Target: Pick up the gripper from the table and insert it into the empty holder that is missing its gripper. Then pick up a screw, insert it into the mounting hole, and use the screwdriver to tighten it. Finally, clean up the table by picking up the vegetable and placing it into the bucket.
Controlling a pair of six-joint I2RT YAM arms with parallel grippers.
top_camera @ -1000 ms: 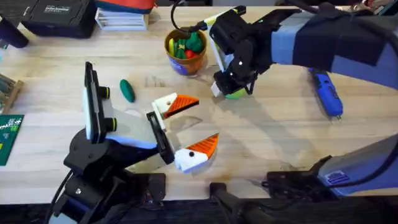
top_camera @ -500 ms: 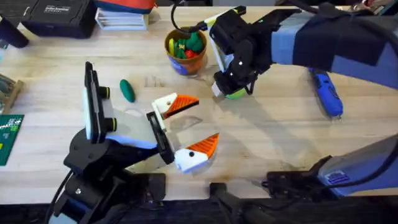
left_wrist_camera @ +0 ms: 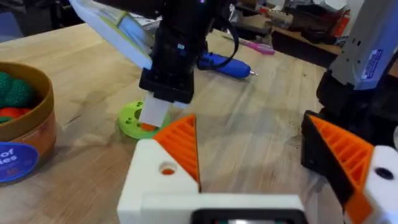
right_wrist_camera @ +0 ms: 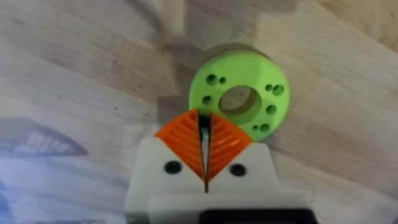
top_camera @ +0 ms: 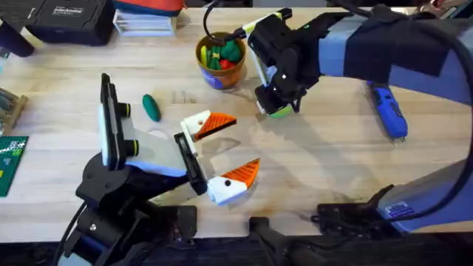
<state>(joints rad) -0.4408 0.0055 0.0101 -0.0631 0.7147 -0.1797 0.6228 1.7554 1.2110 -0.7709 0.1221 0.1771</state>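
Note:
My right gripper (top_camera: 273, 109) hangs over the flat green ring (right_wrist_camera: 214, 96), its orange pads shut on a thin dark screw (right_wrist_camera: 204, 124) at their tips. Near the table's front my left gripper (top_camera: 246, 142) is wide open and holds nothing. Each of its white holders (top_camera: 196, 124) carries an orange ribbed finger (left_wrist_camera: 180, 146). A mounting hole (left_wrist_camera: 166, 168) shows in the nearer holder's face. The blue screwdriver (top_camera: 388, 111) lies at the right. The dark-green vegetable (top_camera: 151, 107) lies left of the holders. The yellow-orange bucket (top_camera: 214, 77) with toys stands at the back.
A black case (top_camera: 70, 18) and stacked books (top_camera: 144, 22) line the far edge. A green circuit board (top_camera: 9, 159) lies at the left edge. Bare wood stretches between the ring (top_camera: 281, 113) and the screwdriver.
My right gripper's tips have shifted slightly right over the green ring. The left arm has not moved.

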